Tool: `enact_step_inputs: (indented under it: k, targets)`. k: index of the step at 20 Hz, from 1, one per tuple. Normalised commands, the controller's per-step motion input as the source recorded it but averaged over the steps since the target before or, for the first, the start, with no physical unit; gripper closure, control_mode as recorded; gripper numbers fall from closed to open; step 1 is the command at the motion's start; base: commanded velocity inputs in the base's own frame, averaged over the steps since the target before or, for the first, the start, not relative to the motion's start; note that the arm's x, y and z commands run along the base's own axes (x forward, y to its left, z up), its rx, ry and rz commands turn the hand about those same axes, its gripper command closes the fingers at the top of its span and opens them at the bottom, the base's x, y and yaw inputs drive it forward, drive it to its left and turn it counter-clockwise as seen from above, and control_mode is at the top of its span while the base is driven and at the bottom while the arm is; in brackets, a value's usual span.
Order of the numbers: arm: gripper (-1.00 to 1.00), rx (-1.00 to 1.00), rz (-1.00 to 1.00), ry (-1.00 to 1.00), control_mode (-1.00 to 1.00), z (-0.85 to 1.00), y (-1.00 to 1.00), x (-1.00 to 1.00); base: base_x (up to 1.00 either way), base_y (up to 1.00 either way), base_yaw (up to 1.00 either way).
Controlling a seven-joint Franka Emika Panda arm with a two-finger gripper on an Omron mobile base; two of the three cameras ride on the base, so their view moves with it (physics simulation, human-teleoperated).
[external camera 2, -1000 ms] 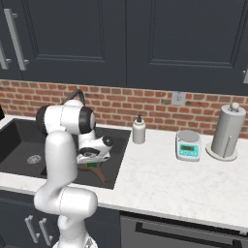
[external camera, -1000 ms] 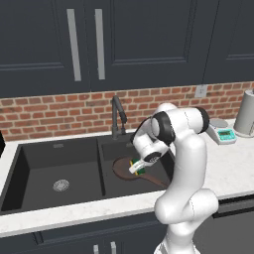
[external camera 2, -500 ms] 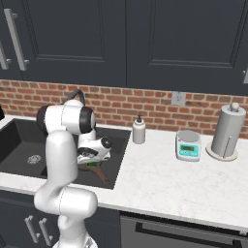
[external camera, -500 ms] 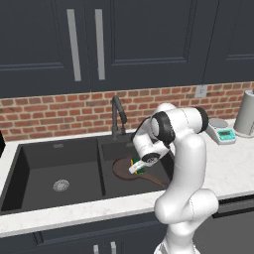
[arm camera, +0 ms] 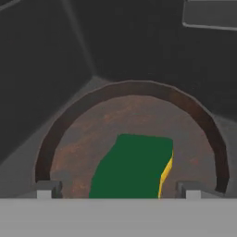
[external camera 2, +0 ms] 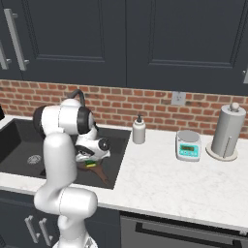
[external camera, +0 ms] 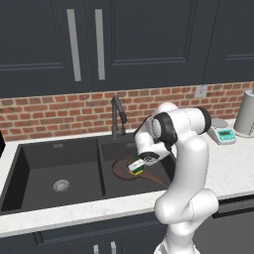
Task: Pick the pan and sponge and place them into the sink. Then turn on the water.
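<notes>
Already the sink (external camera: 30,163) holds both items: in the left base view the pan (external camera: 120,167) lies on the floor of the basin at the 3 o'clock side of the divider, its thin handle running toward 4 o'clock. It looks rigid and probably the heavier piece; were it to be shifted, the handle near the bowl would be the likely place to take hold, since the rim is shallow and curved.

Over the pan's bowl, at roughly its 3 o'clock edge, sits the gripper (external camera: 137,167) with the sponge (external camera: 135,166) at its tips. In the hand view the sponge (arm camera: 134,166), green face toward the camera, lies between two widely set tips, apparently not pinched; whether it rests on the pan or hangs just above it I cannot tell. It should be light, soft and squashy, best taken across its short sides.

The faucet (external camera: 118,115) stands at 12 o'clock of the pan, with no stream showing.
</notes>
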Motion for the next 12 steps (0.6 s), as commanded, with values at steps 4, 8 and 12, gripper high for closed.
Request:
enact_step_inputs:
  k: [4, 8, 12]
  targets:
    - [-1.0, 0.0, -0.11, -0.01, -1.0, 0.49, 0.01, 0.0, 0.0, 0.0, 0.0]
    - [-1.0, 0.0, -0.1, 0.0, -1.0, 0.65, -0.01, -0.05, 0.0, 0.0, 0.0]
    - [-1.0, 0.0, -0.09, -0.06, -1.0, 0.65, -0.18, -0.4, 0.0, 0.0, 0.0]
